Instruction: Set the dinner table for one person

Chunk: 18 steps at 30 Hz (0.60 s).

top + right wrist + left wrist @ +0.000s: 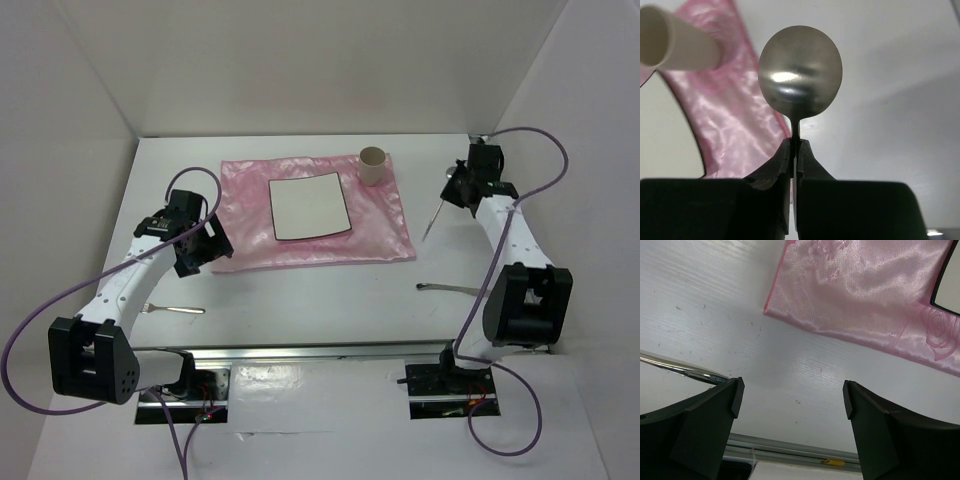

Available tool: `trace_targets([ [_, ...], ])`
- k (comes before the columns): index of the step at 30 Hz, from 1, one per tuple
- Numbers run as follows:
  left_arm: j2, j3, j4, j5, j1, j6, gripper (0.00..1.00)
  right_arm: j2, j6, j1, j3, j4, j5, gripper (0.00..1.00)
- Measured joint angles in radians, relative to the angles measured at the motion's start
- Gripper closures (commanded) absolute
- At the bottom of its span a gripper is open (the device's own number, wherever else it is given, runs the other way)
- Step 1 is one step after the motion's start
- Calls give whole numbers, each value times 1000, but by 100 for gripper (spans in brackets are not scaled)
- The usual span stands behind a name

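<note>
My right gripper [458,186] is shut on a silver spoon [436,215] at the far right of the dinner table [300,300]. In the right wrist view the gripper [796,146] pinches the spoon [800,70] at its neck, with the bowl standing up above the jaws. From above, its handle slants down towards the tabletop, right of the pink cloth [315,215]. A square white plate [310,207] with a dark rim lies on the cloth. My left gripper [212,250] hangs open and empty over the cloth's near left corner [792,397]. A fork [175,309] lies beside the left arm.
A beige cup [373,165] stands at the cloth's far right corner, close to the spoon [675,45]. Another silver utensil [447,289] lies on the table by the right arm. A metal rail [790,447] runs along the near edge. White walls enclose the table.
</note>
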Motion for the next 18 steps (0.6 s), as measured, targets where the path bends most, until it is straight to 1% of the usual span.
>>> trace_targets([
  [4,0,0,0,0,0,0,0,74,-98,115,92,0,-76,100],
  [7,0,2,0,0,0,0,0,189,-172,226,171,-18,-123,100],
  [10,0,4,0,0,-1,1,0,304,-213,301,230,-60,-167,100],
  [14,0,4,0,0,-1,4,0,408,-230,332,261,-109,-195,100],
  [18,0,4,0,-8,-1,18,0,453,-226,333,289,-143,-200,100],
])
